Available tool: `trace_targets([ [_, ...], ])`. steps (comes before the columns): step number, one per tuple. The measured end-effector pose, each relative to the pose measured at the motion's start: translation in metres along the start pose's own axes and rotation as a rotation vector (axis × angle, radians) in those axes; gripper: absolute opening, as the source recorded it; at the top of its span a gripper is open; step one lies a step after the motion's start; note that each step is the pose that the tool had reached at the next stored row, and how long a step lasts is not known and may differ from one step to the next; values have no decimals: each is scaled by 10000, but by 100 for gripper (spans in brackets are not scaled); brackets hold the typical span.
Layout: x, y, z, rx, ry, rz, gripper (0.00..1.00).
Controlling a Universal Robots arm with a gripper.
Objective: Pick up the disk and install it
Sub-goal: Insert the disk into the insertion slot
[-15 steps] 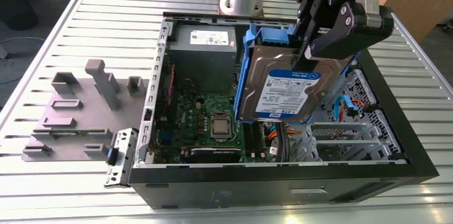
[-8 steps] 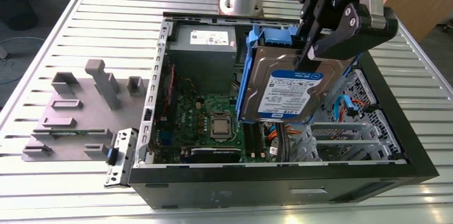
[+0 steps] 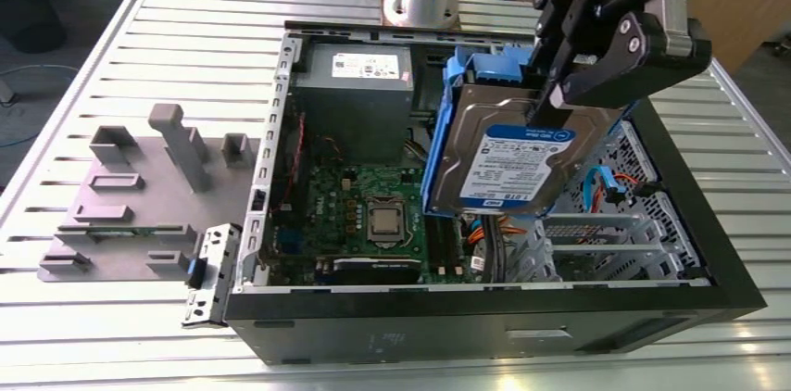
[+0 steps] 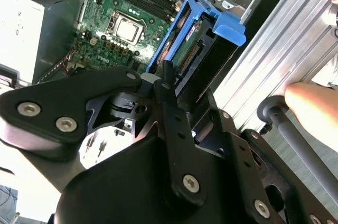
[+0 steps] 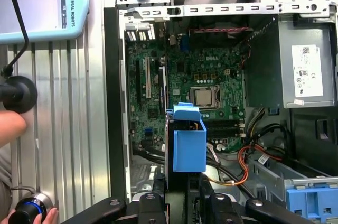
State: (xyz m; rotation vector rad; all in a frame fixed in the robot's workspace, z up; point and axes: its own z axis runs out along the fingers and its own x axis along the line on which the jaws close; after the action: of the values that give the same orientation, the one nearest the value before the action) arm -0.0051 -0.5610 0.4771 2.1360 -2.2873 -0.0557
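The disk, a silver hard drive with a white-and-blue label and blue side rails, hangs on edge above the open computer case. My gripper is shut on its upper end, and the lower end hovers over the case's middle, just above the cables. In the first wrist view the disk shows end-on, with its blue tab over the motherboard and my gripper clamped around it. The second wrist view has a black finger pressed on the disk at its connector end.
The grey power-supply box fills the case's far corner. A blue-tabbed drive cage sits at the case's side. A grey fixture plate with upright blocks lies at the exterior view's left. A person's hand holds a black device at the edge of the slatted table.
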Motion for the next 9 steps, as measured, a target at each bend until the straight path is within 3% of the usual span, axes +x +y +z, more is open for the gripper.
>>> trace_targets([
  [9, -10, -149, 10, 0, 1, -11, 35],
])
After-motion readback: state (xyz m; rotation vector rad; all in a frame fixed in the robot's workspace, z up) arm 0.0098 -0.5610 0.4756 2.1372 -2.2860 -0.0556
